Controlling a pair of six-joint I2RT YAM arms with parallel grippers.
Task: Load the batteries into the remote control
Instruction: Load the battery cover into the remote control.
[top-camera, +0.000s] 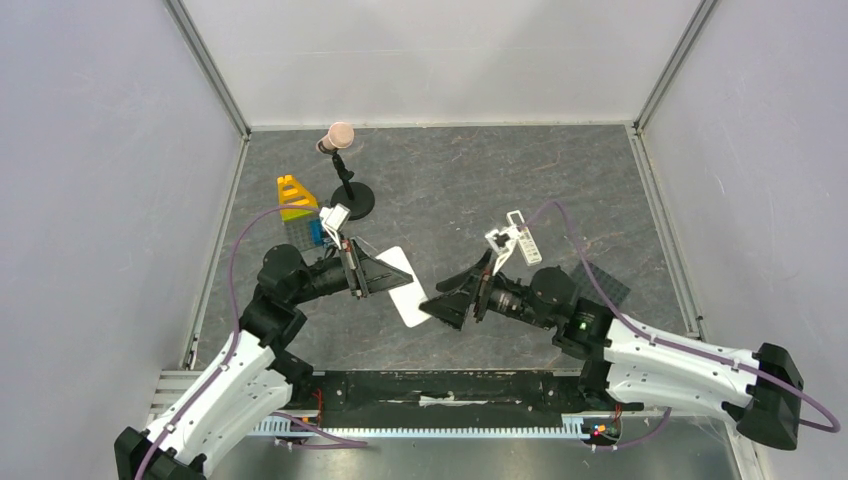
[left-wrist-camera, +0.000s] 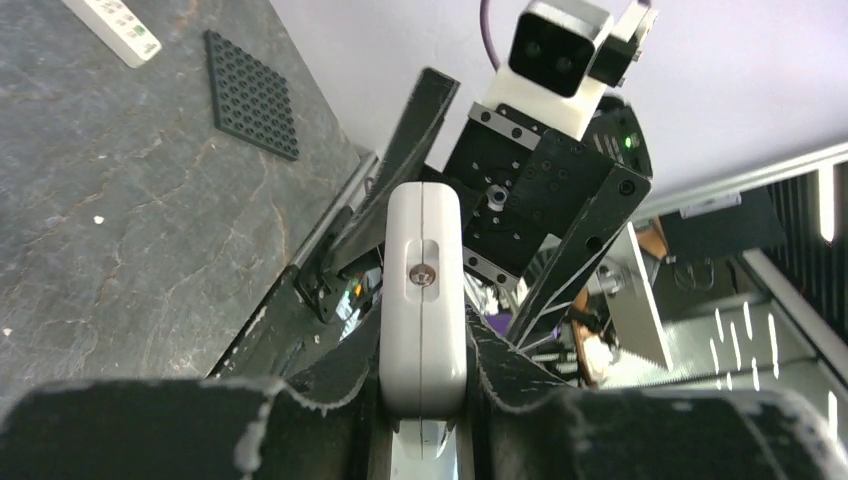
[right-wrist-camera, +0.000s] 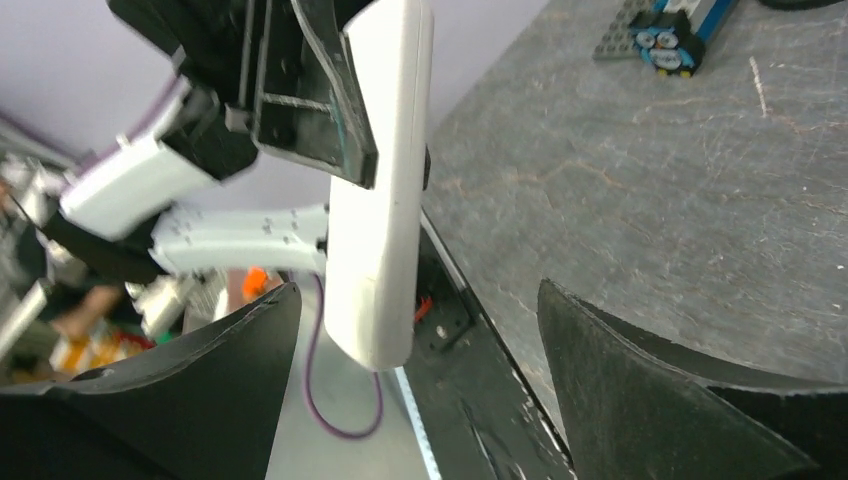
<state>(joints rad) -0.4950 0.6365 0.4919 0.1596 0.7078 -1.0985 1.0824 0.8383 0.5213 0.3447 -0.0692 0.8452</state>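
The tabletop (top-camera: 450, 180) is dark grey stone with light walls around it. Both arms reach in from the 6 o'clock edge and meet just toward 7 o'clock of its centre.

The left claw (top-camera: 385, 272) pinches the remote (top-camera: 408, 288) by its two broad faces and holds it up from the tabletop. In the left wrist view the remote is seen edge-on between the pads, with the seam and a small screw recess facing the camera. This grip seems chosen to leave the free end open to the other arm, so that the left arm works as a vice.

The right claw (top-camera: 440, 300) is at 4 o'clock of the remote, and its jaws are spread wide. In the right wrist view the free end of the remote hangs between the two fingers, touching neither. It carries nothing. It looks placed either to take that end or to work on the battery cover, but which one cannot be told.

A slim remote (top-camera: 520, 240) lies at 3 o'clock of the centre, a black studded plate (top-camera: 603, 285) at 4 o'clock. A small stand (top-camera: 350, 195) is at 11 o'clock, with toy blocks (top-camera: 295, 198) just beside it at 10 o'clock.

No batteries can be made out in any view, so the loading seems not yet begun.
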